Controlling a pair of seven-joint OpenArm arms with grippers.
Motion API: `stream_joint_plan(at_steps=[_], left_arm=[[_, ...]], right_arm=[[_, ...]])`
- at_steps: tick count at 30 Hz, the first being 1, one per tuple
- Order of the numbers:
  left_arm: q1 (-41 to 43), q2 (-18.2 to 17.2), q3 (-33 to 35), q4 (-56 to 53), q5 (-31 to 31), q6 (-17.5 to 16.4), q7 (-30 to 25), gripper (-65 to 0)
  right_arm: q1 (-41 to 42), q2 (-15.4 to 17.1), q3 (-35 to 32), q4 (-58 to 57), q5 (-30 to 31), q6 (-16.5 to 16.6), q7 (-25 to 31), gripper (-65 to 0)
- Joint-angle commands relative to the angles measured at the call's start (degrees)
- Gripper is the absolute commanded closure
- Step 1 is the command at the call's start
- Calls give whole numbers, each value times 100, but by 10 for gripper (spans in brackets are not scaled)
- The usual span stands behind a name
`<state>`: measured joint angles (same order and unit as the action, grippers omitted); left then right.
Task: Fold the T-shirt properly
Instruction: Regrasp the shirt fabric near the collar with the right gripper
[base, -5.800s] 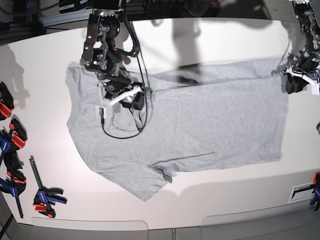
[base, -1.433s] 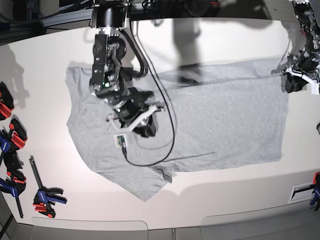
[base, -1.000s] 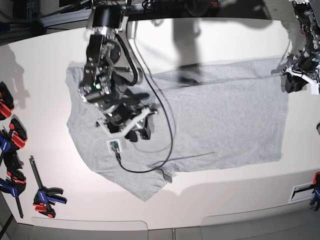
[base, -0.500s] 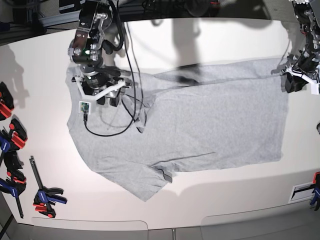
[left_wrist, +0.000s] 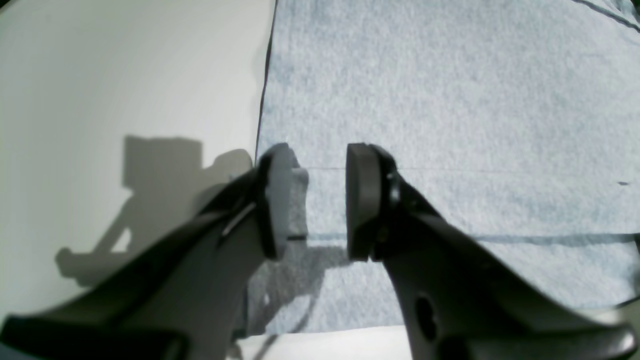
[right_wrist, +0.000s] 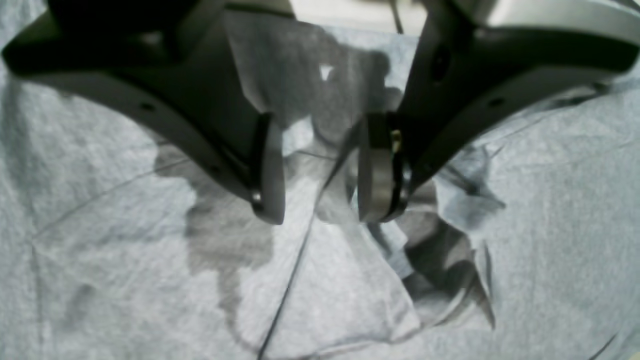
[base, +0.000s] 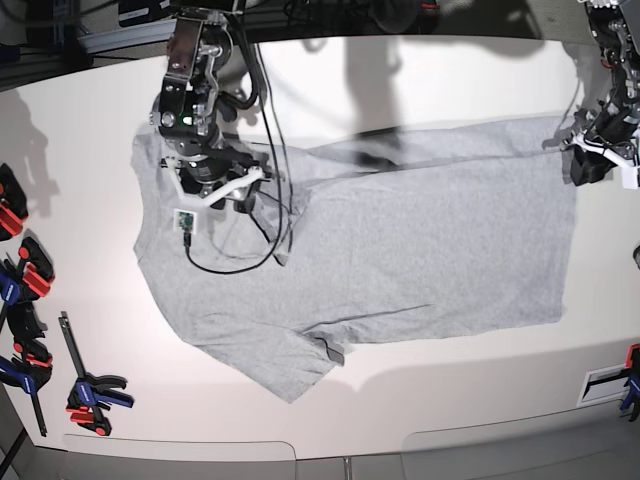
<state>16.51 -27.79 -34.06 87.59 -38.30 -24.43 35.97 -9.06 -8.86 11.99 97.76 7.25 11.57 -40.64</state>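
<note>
The T-shirt (base: 400, 240) lies partly folded across the white counter (base: 450, 400), its far side turned over onto the body, so the first fold looks already begun. At the shirt's left end in the base view, the right gripper (right_wrist: 317, 172) hovers released, empty, above a rumpled ridge of cloth. At the shirt's far-right corner, the left gripper (left_wrist: 312, 200) stands parted over the hem, pinching nothing. Next, each should descend and clench on fabric.
</note>
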Motion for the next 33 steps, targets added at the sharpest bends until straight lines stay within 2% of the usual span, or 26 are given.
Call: stream_joint_plan(at_steps=[1,6,9,12,25,30,33], left_arm=[[-20,-131,-37,90,-74,-22,-157,-173],[-20,-131,-37,90,-72,-22,-155,-173],[-20,-129,-37,90,-72,-22,-153,-173],[-17,-129,-37,90,-72,-22,-153,-173],[-20,-131,-37,90,-74,-22,-155,-173],[-17,-131,-37,90,-72,-22,-153,-173],[-17,-131,-37,90,-74,-22,-153,-173]], right_arm=[[79,-14,-55,79,39,46,142,-236],[79,-14,-164,79,37,44,142,-231],[79,-14,-151,79,-96,0,140,-195],[79,-14,-151,76,-201,-109,140,-194],[151,-14,-153,-258,-216,-109,184,-192],[267,-14,-153,-264,-179,-107,195,-54],[369,-14,-153,-264,48,-83,208,-3]])
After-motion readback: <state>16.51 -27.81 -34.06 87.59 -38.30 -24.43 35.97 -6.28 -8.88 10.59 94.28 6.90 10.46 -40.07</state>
